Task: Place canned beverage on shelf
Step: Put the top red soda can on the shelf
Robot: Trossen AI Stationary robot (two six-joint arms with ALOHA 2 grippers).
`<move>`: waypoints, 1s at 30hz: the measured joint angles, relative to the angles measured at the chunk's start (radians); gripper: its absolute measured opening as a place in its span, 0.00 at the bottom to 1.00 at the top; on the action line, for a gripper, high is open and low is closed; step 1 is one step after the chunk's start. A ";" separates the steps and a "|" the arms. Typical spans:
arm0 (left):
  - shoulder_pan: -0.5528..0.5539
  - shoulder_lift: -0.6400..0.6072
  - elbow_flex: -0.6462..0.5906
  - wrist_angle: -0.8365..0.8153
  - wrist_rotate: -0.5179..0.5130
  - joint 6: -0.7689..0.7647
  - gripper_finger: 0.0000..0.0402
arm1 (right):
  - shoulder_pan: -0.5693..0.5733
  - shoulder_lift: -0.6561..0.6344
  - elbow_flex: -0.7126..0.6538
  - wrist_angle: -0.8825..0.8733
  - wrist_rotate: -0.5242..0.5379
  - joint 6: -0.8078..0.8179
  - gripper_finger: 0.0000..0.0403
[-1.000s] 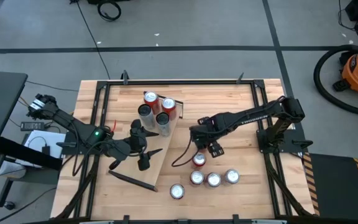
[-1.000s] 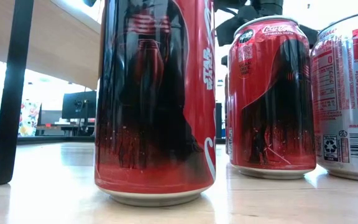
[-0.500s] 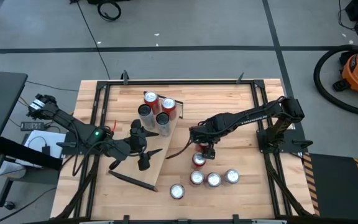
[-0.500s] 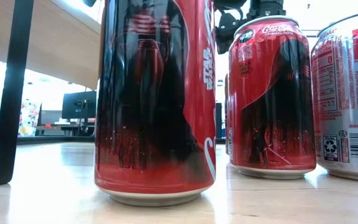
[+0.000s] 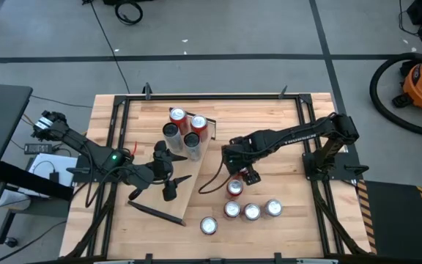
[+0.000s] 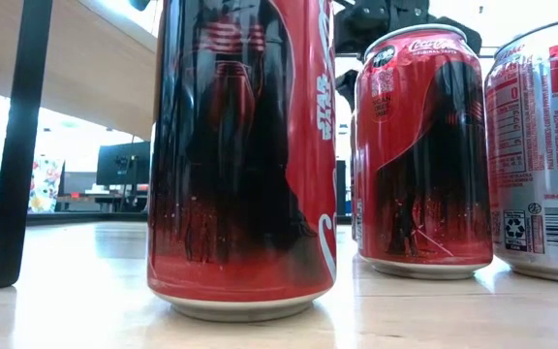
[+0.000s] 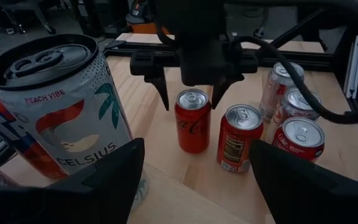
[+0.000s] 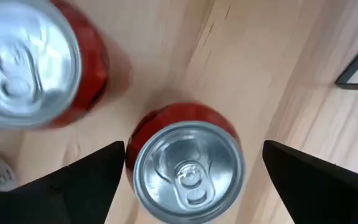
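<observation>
A red cola can [image 5: 234, 188] stands upright on the wooden tabletop, at the far end of a group of cans. My right gripper [image 5: 234, 174] hangs over it, pointing down and open. Its fingers stand on either side of the can's silver top [image 8: 188, 165] without touching it. The left wrist view also shows this gripper [image 7: 194, 93] just above the can [image 7: 192, 121]. The shelf [image 5: 184, 198], a pale plank with dark end bars, lies slantwise at the table's middle. My left gripper [image 5: 176, 185] is open over it, empty, next to a Celsius can [image 7: 61, 106].
Several cans [image 5: 184, 128] stand on the shelf's far end. Three more cans [image 5: 251, 211] stand in a row nearer than the red can, and another can [image 5: 209, 225] stands near the front edge. The black frame [image 5: 310, 147] runs along the table's sides.
My right gripper has shifted a little toward the table's left, over the red can, and has stayed open. The cans and my left arm have kept still.
</observation>
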 joint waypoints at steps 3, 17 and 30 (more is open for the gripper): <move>0.000 0.000 0.000 -0.003 0.000 0.000 0.75 | 0.000 0.000 -0.033 0.016 0.003 0.003 0.94; 0.000 0.000 0.000 -0.002 0.000 0.001 0.75 | 0.009 0.001 -0.057 0.033 0.005 0.284 0.80; 0.000 0.000 0.000 -0.010 0.001 0.006 0.75 | 0.025 0.002 0.111 -0.047 0.065 0.306 0.81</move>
